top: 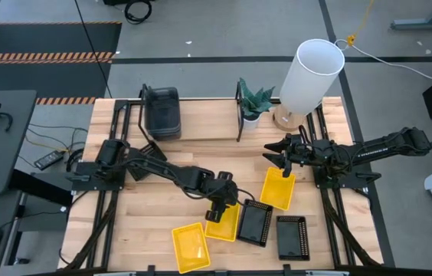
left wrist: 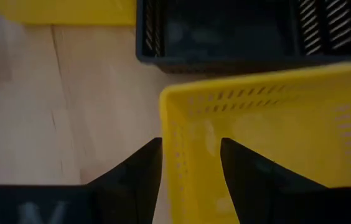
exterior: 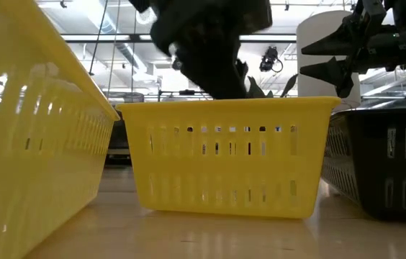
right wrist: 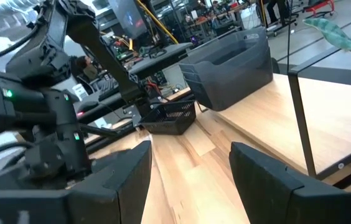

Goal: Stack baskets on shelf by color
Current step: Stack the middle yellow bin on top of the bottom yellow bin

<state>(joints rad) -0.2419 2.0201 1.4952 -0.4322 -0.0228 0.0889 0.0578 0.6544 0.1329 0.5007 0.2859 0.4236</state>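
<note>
My left gripper (top: 220, 208) (left wrist: 191, 180) is open and reaches down over a yellow basket (top: 224, 226) (exterior: 228, 155) that rests flat on the table near its front. One finger (left wrist: 139, 177) stands outside the basket's wall (left wrist: 188, 143) and the other inside, near a corner. My right gripper (top: 281, 153) (right wrist: 191, 180) is open and empty, hovering above the far end of a second yellow basket (top: 279, 190). A third yellow basket (top: 189, 247) lies near the front edge. Grey baskets (top: 162, 111) (right wrist: 231, 65) sit stacked on the shelf (top: 201, 119).
Two black mesh baskets (top: 254, 224) (top: 291, 238) lie just right of the left gripper's yellow one, and another black one (right wrist: 169, 118) sits near the left arm's base. A potted plant (top: 254, 103) and a white cylinder (top: 312, 73) stand at the shelf's right end.
</note>
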